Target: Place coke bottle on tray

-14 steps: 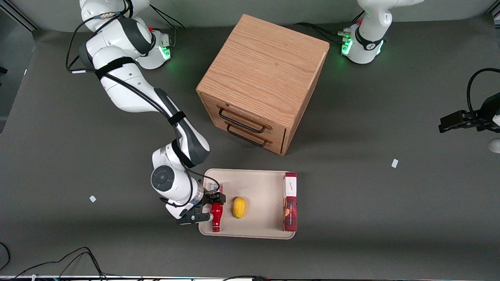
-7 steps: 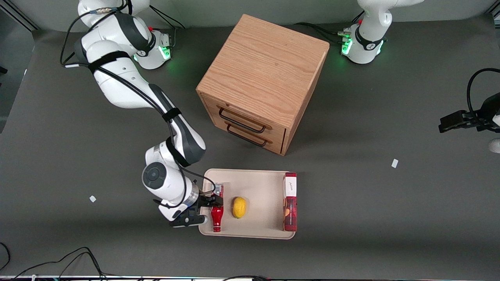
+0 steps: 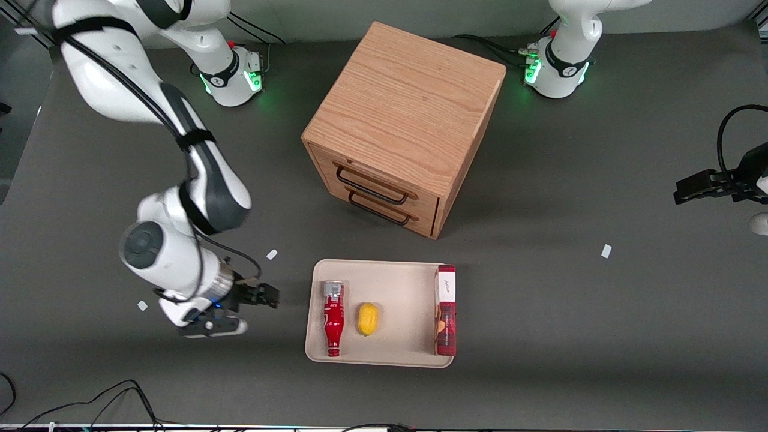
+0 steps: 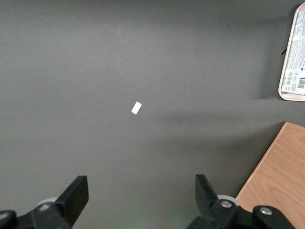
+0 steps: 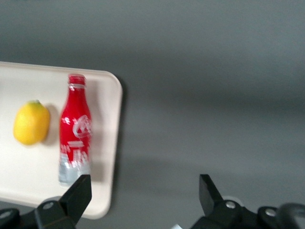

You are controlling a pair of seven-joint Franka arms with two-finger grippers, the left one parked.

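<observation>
The coke bottle (image 3: 332, 318) lies flat in the tray (image 3: 396, 282), close along the tray edge that faces the working arm's end of the worktop (image 3: 540, 312), its red cap pointing toward the front camera and its silvery base pointing away. A lemon (image 3: 368, 318) rests in the tray just beside the bottle, not touching it, and a long red box (image 3: 445, 309) lies along the tray edge toward the parked arm's end. The gripper (image 3: 243, 309) hangs over bare worktop, clear of the tray toward the working arm's end; its fingers (image 5: 76, 194) are spread wide apart with nothing between them. A wooden drawer cabinet (image 3: 403, 126) stands farther from the front camera than the tray.
</observation>
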